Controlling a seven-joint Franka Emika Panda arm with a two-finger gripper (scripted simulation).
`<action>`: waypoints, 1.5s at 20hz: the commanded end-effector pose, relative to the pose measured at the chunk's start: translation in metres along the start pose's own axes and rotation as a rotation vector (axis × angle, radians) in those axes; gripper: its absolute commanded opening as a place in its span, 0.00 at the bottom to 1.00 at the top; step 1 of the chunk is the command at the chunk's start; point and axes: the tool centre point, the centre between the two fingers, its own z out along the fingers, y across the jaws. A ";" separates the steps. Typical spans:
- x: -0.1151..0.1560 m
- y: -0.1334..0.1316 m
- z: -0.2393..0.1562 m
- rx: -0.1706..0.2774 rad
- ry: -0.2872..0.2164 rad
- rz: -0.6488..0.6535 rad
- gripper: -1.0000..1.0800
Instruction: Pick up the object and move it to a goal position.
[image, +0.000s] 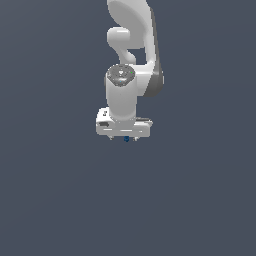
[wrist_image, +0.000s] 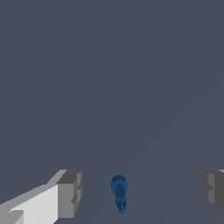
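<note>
The object (wrist_image: 119, 192) is a tiny dark-blue blob with a rounded head and a thin tail, lying on the grey floor. In the wrist view it sits between my two grey fingertips (wrist_image: 70, 194), apart from both. My gripper (wrist_image: 140, 194) is open, its jaws wide on either side of the object. In the exterior view the object (image: 126, 139) shows as a small blue speck just under the white hand, and my gripper (image: 124, 137) is mostly hidden beneath that hand.
The white arm (image: 132, 45) rises above the hand in the exterior view. A plain dark grey floor (image: 60, 200) spreads all around.
</note>
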 end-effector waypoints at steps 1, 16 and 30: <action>0.000 0.000 0.000 0.000 0.000 0.000 0.96; 0.008 0.021 -0.010 -0.005 0.029 -0.005 0.96; -0.010 0.017 0.008 -0.007 0.025 -0.193 0.96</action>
